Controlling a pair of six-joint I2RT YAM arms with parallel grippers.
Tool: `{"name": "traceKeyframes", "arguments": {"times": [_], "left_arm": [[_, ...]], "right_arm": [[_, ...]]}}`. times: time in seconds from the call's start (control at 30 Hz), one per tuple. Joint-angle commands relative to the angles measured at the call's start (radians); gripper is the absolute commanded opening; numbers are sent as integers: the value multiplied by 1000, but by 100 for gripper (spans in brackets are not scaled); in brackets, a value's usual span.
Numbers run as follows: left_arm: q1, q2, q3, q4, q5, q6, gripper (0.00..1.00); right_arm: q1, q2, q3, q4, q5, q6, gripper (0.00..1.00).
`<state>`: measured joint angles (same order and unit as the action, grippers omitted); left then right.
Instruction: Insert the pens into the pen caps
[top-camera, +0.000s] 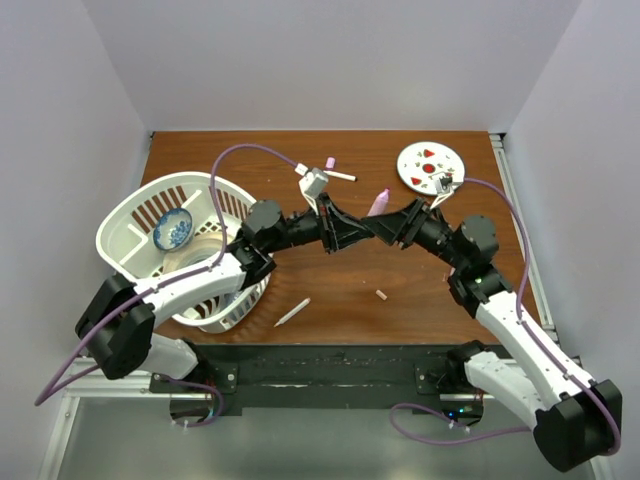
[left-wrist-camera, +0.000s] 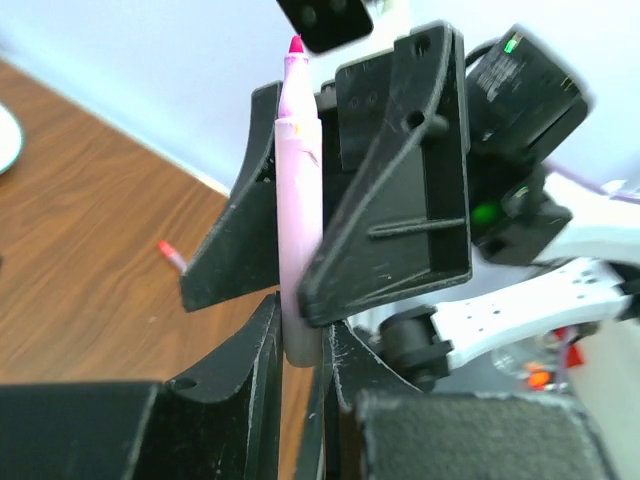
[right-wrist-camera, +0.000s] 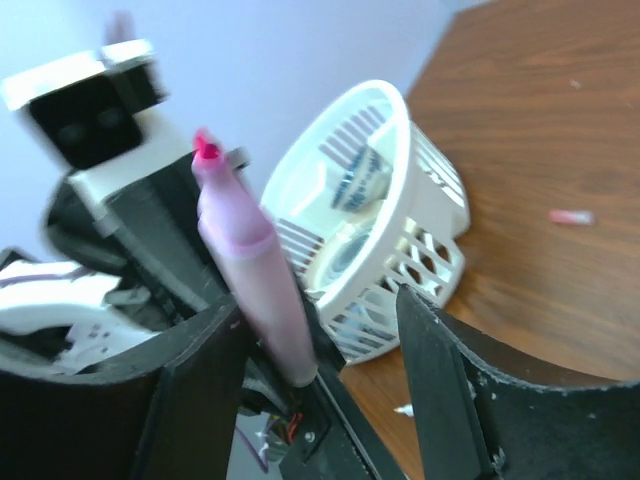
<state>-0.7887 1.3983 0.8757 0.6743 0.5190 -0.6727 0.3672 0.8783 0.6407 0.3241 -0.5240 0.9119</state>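
1. The pink-lilac pen (left-wrist-camera: 300, 200) stands upright in mid-air above the desk (top-camera: 340, 280), red tip bare.
2. The left end effector (left-wrist-camera: 298, 365) is clamped on its lower end; the right end effector (right-wrist-camera: 318, 305) flanks the barrel, jaws apart.
3. It looks light, stiff and smooth, so apt to pivot; mid-barrel, away from the tip, seems the surest hold.
4. A peach cap (top-camera: 381, 295) lies on the desk below.

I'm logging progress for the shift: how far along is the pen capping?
Done: no pen is visibly capped. In hand: the left gripper clamps the pink pen, red tip bare, between the right gripper's open fingers. Left: that pen, the white pen near the front edge, the back pen beside the pink cap, and the loose peach cap.
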Motion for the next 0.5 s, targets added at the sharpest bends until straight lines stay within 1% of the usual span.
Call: {"name": "traceKeyframes", "arguments": {"times": [0.0,0.03,0.07,0.1,0.13,0.23,0.47], "left_arm": [[39,-28,-4,274,137,-177,0],[39,-27,-3,281,145,-182,0],[37,-27,-6,291,150,-188,0],[37,-28,-9,298,159,-201,0],[37,-28,-14,310,164,-208,0],[39,-28,-24,332,171,-228,0],[39,-27,-30,364,179,-255,0]], "right_arm": [[-1,-33,-9,315,-85,59,58],[-1,-38,-13,334,-85,68,54],[1,-42,-32,387,-74,79,51],[-1,-45,-41,415,-68,105,45],[-1,-47,-47,441,-64,117,43],[1,-44,-53,515,-68,143,39],[-1,-4,-42,559,-110,153,38]]}}
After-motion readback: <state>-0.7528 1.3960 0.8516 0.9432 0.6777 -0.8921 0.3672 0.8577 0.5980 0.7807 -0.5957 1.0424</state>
